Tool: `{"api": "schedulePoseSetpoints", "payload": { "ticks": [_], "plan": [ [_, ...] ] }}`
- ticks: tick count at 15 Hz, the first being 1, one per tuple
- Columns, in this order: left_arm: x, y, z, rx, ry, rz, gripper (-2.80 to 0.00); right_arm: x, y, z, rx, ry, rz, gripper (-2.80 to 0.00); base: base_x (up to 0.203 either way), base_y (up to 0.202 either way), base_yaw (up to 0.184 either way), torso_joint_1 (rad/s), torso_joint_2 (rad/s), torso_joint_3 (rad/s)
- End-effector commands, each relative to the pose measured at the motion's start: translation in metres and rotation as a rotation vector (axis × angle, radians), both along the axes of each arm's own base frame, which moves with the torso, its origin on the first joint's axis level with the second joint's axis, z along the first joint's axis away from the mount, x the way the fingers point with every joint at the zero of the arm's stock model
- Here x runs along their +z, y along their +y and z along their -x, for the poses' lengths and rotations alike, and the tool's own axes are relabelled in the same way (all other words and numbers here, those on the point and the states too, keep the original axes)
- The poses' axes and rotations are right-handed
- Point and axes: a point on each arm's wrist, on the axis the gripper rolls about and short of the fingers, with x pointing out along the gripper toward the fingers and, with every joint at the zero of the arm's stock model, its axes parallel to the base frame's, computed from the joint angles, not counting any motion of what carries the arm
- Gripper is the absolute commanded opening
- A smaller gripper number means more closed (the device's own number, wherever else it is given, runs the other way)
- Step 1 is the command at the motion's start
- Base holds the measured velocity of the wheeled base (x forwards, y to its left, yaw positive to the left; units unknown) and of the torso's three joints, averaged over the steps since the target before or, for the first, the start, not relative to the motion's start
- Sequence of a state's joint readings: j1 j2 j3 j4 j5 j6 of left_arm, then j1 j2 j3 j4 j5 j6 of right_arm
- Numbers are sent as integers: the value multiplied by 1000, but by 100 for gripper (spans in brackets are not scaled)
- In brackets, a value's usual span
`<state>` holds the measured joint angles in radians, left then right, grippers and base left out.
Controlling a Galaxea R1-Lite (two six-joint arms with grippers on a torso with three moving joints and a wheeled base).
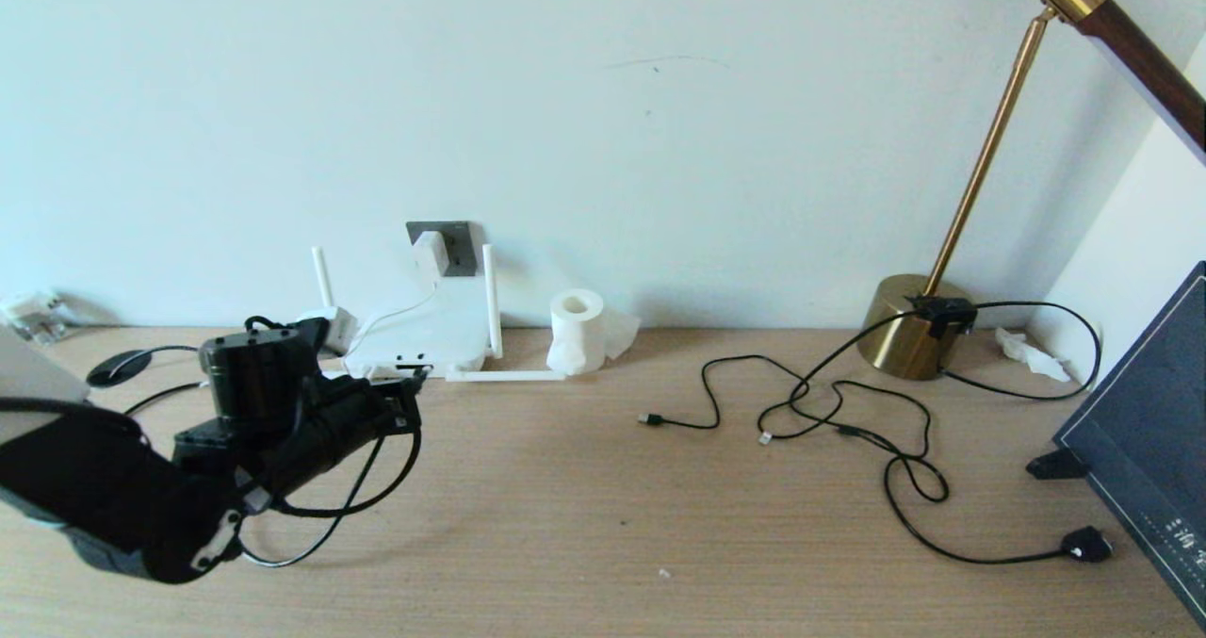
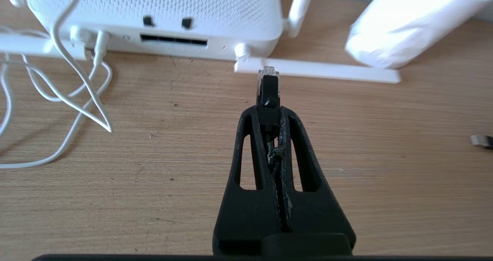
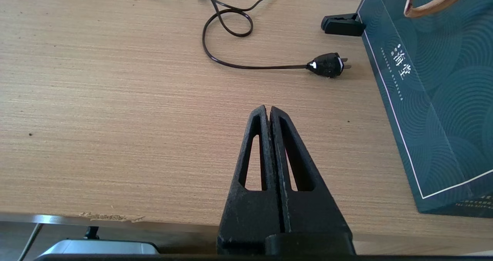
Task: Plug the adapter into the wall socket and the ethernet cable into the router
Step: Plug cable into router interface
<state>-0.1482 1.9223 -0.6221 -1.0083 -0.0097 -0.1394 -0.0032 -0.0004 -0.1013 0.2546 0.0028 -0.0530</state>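
the ethernet cable (image 2: 268,87) plug is being held clamped in the left gripper (image 2: 268,110); realignment toward the router (image 2: 173,41) ports at 11 o'clock is being required.

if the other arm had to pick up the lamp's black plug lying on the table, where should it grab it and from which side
Take the lamp plug across its bulky black body, coming from above. It lies flat on the table with its metal pins pointing toward the dark blue bag and its cord trailing the other way, so both ends are taken and the two long flanks are free. The right tool, shut and empty, would probably have to open first.
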Motion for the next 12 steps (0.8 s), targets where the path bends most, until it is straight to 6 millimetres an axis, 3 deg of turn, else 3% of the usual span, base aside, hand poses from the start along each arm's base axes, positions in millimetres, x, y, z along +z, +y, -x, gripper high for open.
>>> {"api": "schedulePoseSetpoints", "payload": {
  "ticks": [1, 6, 12],
  "plan": [
    [-13, 5, -10, 17, 27, 0, -280, 0, 0, 0, 1, 4, 1, -280, 0, 0, 0, 0, 0, 0],
    [-25, 17, -28, 35, 5, 7, -280, 0, 0, 0, 1, 4, 1, -280, 0, 0, 0, 0, 0, 0],
    [-35, 17, -32, 33, 32, 3, -280, 0, 0, 0, 1, 4, 1, -280, 0, 0, 0, 0, 0, 0]
  ]
}}
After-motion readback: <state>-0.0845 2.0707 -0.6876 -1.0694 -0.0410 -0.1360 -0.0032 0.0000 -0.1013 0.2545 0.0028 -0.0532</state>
